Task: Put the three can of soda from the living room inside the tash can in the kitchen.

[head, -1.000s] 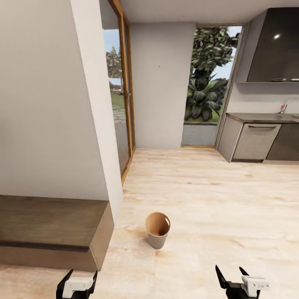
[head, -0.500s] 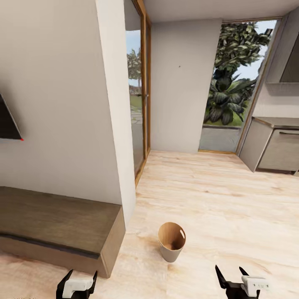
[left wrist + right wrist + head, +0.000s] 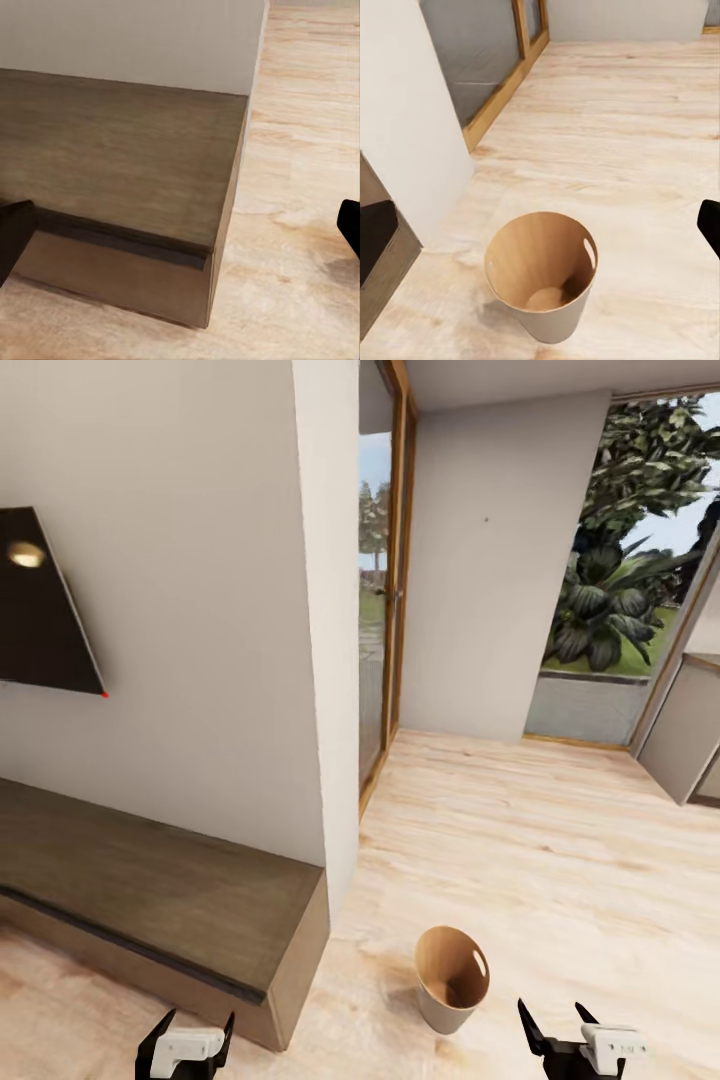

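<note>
the bin (image 3: 452, 978) stands upright on the floor (image 3: 560, 840) at 6 o'clock, just beside a low cabinet (image 3: 170, 900) at 8. left gripper (image 3: 186, 1042) and right gripper (image 3: 560, 1032) hang apart, empty. tv (image 3: 40, 605) at 10.

The head view's lower edge cuts off the left gripper (image 3: 190, 1028) and right gripper (image 3: 558, 1028), leaving just their tips. The wall TV (image 3: 45, 605) runs off the left edge, and so does the low wooden cabinet (image 3: 150, 900). At far right, the kitchen cabinet (image 3: 690, 745) is cropped.
</note>
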